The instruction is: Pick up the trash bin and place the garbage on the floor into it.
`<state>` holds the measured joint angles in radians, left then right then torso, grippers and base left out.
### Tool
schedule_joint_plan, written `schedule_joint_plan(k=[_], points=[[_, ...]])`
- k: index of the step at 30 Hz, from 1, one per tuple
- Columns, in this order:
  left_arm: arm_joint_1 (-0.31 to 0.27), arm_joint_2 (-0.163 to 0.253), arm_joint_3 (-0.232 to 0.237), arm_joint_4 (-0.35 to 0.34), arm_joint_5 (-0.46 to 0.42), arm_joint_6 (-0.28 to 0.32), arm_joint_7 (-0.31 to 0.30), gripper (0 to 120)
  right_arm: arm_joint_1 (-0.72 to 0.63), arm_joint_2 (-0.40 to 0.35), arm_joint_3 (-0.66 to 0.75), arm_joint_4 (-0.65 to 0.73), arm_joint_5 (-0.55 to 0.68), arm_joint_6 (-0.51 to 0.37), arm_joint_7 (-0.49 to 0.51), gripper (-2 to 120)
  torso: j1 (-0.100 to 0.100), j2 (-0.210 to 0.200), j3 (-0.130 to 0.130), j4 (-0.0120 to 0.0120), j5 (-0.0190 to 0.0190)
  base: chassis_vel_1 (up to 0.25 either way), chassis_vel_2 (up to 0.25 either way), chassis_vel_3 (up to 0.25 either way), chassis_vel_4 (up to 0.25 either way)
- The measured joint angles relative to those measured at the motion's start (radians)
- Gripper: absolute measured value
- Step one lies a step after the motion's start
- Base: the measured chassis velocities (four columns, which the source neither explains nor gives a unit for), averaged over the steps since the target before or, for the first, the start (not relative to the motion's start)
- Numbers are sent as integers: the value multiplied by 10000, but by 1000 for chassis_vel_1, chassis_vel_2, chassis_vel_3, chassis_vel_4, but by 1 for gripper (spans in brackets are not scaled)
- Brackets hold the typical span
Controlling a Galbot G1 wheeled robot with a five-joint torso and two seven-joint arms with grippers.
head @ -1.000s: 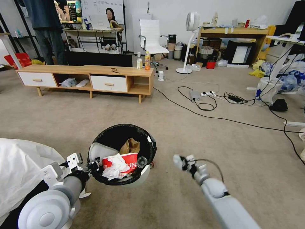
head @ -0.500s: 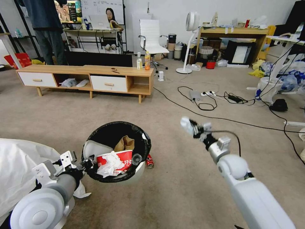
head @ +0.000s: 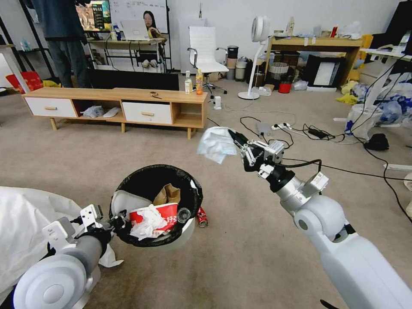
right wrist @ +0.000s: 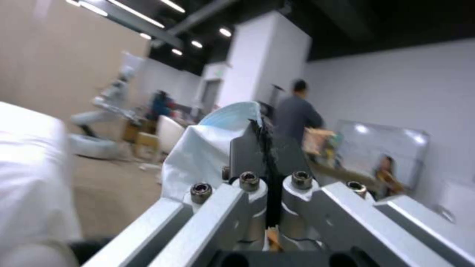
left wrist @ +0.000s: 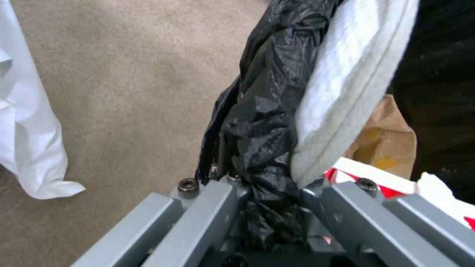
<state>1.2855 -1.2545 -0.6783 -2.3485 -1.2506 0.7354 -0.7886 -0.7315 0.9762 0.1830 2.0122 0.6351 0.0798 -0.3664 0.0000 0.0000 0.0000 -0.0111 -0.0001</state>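
Observation:
The trash bin (head: 189, 229), white with a black liner, hangs just above the floor (head: 240, 257). My left gripper (head: 115, 223) is shut on its near rim; the fingers (left wrist: 207, 196) pinch the black liner (left wrist: 262, 148). Inside lie a red-and-white paper cup (head: 165, 213), crumpled tissue (head: 148, 223), a brown paper scrap (head: 169, 195) and a white piece (left wrist: 346, 92). My right gripper (head: 237, 140) is raised beyond and right of the bin, shut on a limp pale blue-and-white face mask. A crushed red can (head: 201, 217) lies on the carpet against the bin's right side.
A low wooden cabinet (head: 116, 107) stands ahead on the left. Black cables (head: 300, 161) and a power strip (head: 281, 126) cross the carpet on the right. White cloth (head: 30, 227) covers the near left. A standing fan (head: 253, 56) and office chair (head: 206, 51) are farther back.
My right arm rose from low beside the bin and swung up and forward, now with the pale blue-and-white face mask in its fingers. The bin shifted slightly left, uncovering the red can.

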Motion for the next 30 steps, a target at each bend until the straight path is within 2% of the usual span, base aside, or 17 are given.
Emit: schedule_joint_plan(k=[4, 8, 18, 30], points=[[-11, -5, 39, 13, 5, 0, 0, 4, 761, -289, -727, 304, 870, -77, -314, 0, 0, 0, 0, 3, -2, 0, 0, 0, 0], [-15, -55, 52, 14, 6, 0, 0, 4, 1180, -343, -1348, 295, 1128, -116, -614, 0, 0, 0, 0, 2, 0, 0, 0, 0, 0], [-16, -129, 101, 26, 39, 0, 27, 4, 1339, -249, -2418, -203, 1077, -330, -689, 0, 0, 0, 0, 2, 0, 0, 0, 0, 0], [-116, -187, 217, 105, 72, 0, 69, 4, 1317, -273, -3618, -1074, 1087, -992, -339, 0, 0, 0, 0, 1, 1, 0, 0, 0, 0]])
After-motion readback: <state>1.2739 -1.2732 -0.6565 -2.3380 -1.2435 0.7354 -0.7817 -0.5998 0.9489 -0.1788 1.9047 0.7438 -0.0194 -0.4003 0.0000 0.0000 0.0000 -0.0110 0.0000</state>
